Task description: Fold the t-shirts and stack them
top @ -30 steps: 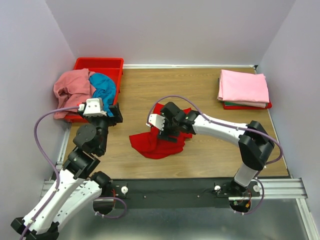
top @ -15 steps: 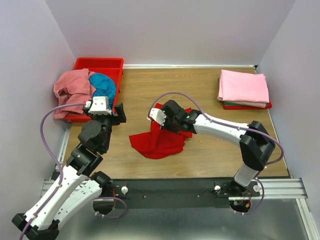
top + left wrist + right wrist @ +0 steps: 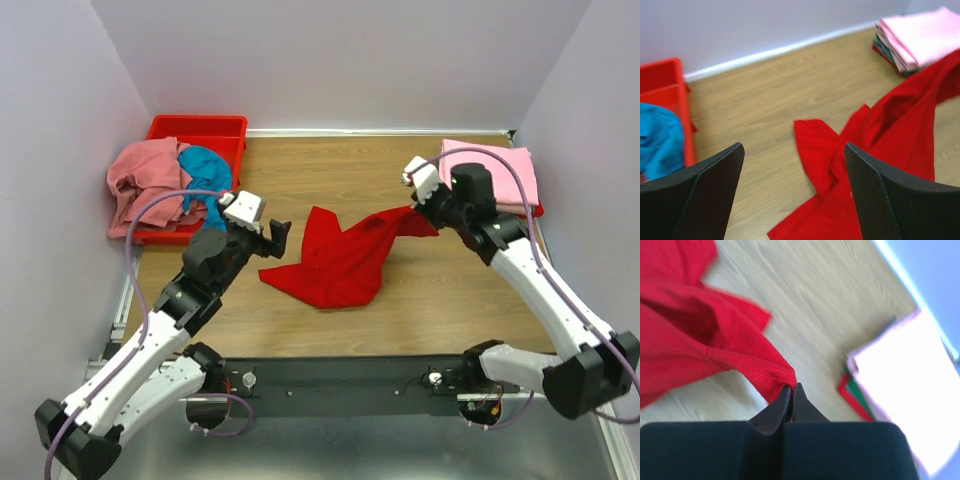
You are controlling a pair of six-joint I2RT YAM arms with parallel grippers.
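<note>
A bright red t-shirt (image 3: 340,262) lies crumpled on the middle of the wooden table, one corner drawn up and out to the right. My right gripper (image 3: 424,212) is shut on that hemmed corner (image 3: 771,375), its tips (image 3: 791,388) pinched together just left of the folded stack. That stack, with a light pink shirt (image 3: 490,172) on top and green and red edges (image 3: 855,397) beneath, sits at the back right. My left gripper (image 3: 277,236) hovers open at the red shirt's left side (image 3: 825,150), nothing between its fingers (image 3: 715,180).
A red plastic bin (image 3: 200,123) stands at the back left with a salmon pink shirt (image 3: 145,180) and a teal shirt (image 3: 207,170) spilling over it. White walls close in the table at the back and on both sides.
My right gripper shut on the red shirt's corner and pulled it right and back toward the stack, stretching the cloth. My left arm swung right, from the bin to the shirt's left edge.
</note>
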